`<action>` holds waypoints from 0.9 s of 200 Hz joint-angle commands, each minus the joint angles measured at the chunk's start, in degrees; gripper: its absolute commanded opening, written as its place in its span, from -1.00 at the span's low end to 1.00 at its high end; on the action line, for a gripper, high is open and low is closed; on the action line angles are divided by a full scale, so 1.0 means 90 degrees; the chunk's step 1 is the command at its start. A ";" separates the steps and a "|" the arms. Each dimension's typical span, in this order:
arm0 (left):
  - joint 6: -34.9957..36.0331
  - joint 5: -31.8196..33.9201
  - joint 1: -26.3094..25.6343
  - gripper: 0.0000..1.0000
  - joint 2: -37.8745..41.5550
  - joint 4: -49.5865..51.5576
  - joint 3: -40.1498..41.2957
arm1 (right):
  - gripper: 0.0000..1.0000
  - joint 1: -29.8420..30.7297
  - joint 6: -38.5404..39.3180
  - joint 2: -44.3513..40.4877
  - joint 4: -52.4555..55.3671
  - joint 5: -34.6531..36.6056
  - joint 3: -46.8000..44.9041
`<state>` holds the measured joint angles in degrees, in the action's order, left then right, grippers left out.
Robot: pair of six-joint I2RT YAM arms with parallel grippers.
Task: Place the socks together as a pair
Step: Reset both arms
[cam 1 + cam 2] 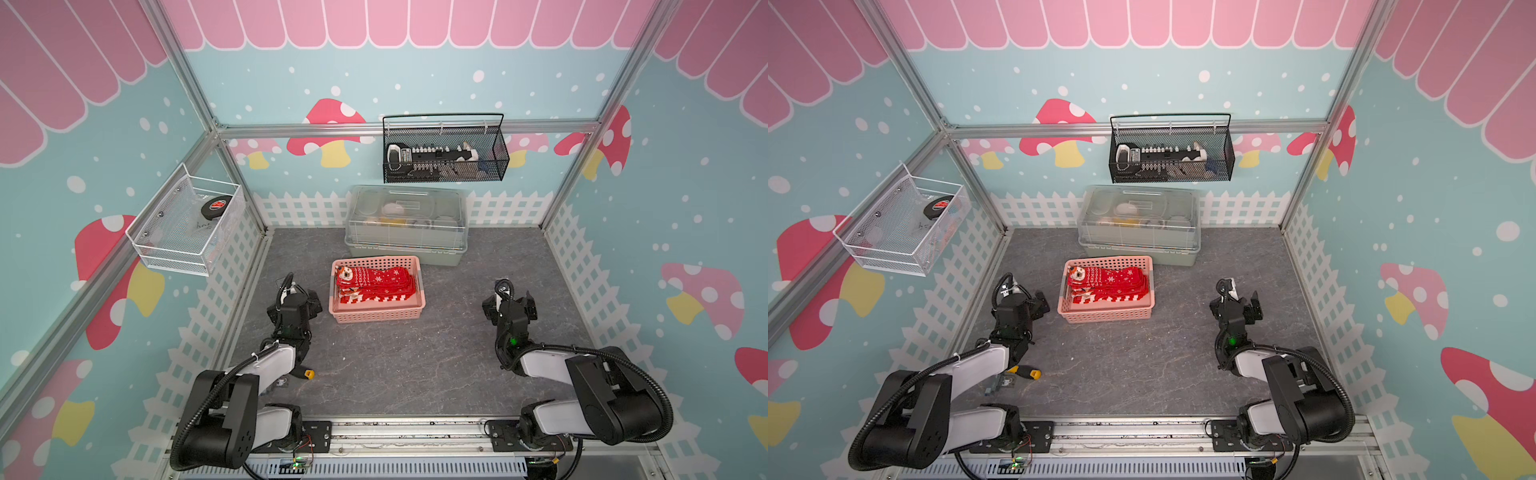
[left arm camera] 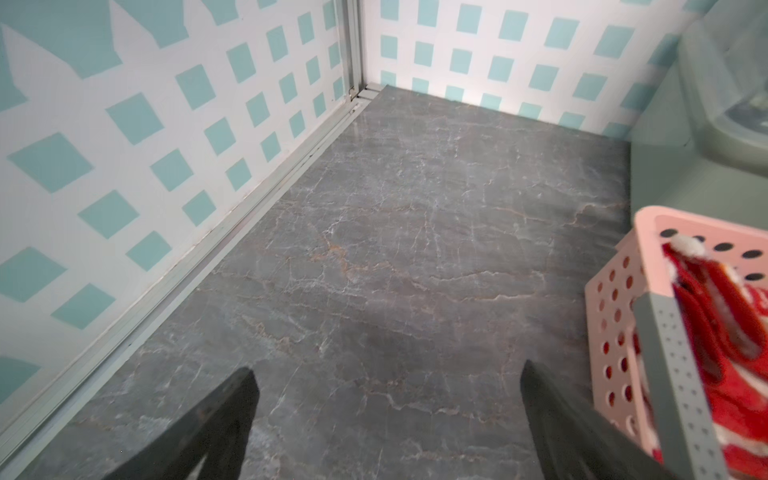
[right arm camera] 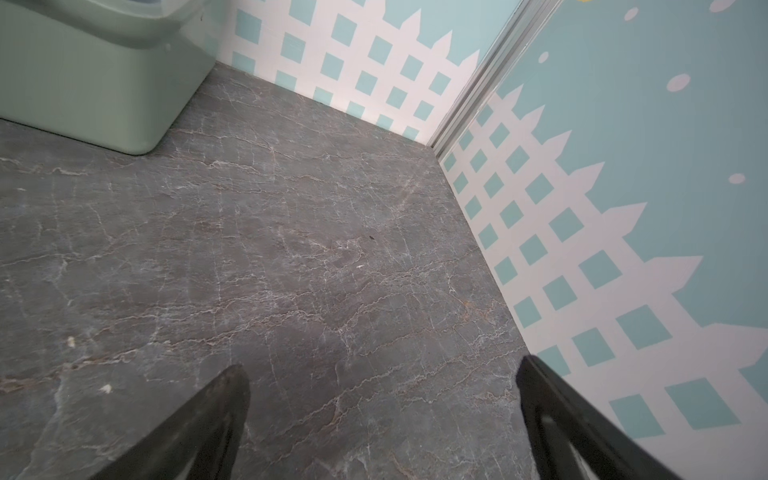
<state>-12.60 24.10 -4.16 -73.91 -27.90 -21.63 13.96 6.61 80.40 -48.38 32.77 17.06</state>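
The socks (image 1: 376, 284) (image 1: 1106, 284) are red with white stripes and snowflakes. They lie stacked in a pink perforated basket (image 1: 378, 318) at the middle of the grey table, with a face cuff at the stack's left end. My left gripper (image 1: 301, 296) (image 1: 1027, 297) hovers open just left of the basket. The left wrist view shows only bare table in the gripper (image 2: 386, 370), with the basket (image 2: 615, 316) and the socks (image 2: 723, 332) beside one finger. My right gripper (image 1: 511, 301) (image 3: 382, 365) is open over bare table, well right of the basket.
A green box with a clear lid (image 1: 405, 226) (image 3: 95, 75) stands right behind the basket. A black wire basket (image 1: 444, 153) hangs on the back wall and a white mesh one (image 1: 187, 224) on the left wall. A yellow-tipped tool (image 1: 307, 374) lies under the left arm.
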 commanded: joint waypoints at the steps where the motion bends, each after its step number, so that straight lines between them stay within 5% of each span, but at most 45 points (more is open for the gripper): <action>1: 0.0185 -0.0354 0.0064 0.98 -0.0058 -0.0808 -0.0012 | 0.97 -0.0204 -0.0220 0.0398 -0.0697 -0.0361 0.0231; 55: 0.0735 -0.1287 0.0262 0.98 -0.0489 -0.0827 -0.0359 | 0.97 -0.0909 -0.0638 0.0491 -0.0815 -0.1727 0.0099; 94: 0.0946 -0.1132 0.0291 0.98 -0.1754 -0.4407 0.0699 | 0.97 -0.1036 -0.0739 0.0842 -0.1081 -0.1837 0.0169; 110: 0.0729 -0.0929 0.0286 0.98 -0.1377 -0.2599 0.0145 | 0.97 -0.1115 -0.0835 0.0816 -0.0776 -0.1898 0.0279; 122: 0.0883 -0.0471 0.0132 0.98 -0.1613 -0.2839 0.0034 | 0.97 -0.1126 -0.0864 0.0753 -0.0640 -0.1861 0.0296; 180: 0.0827 -0.0423 0.0115 0.98 -0.1502 -0.2512 -0.0034 | 0.97 -0.1123 -0.0871 0.0767 -0.0745 -0.1792 0.0263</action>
<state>-6.55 18.74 -2.92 -88.05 -50.02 -21.17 4.08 -0.95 87.33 -54.00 16.93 18.68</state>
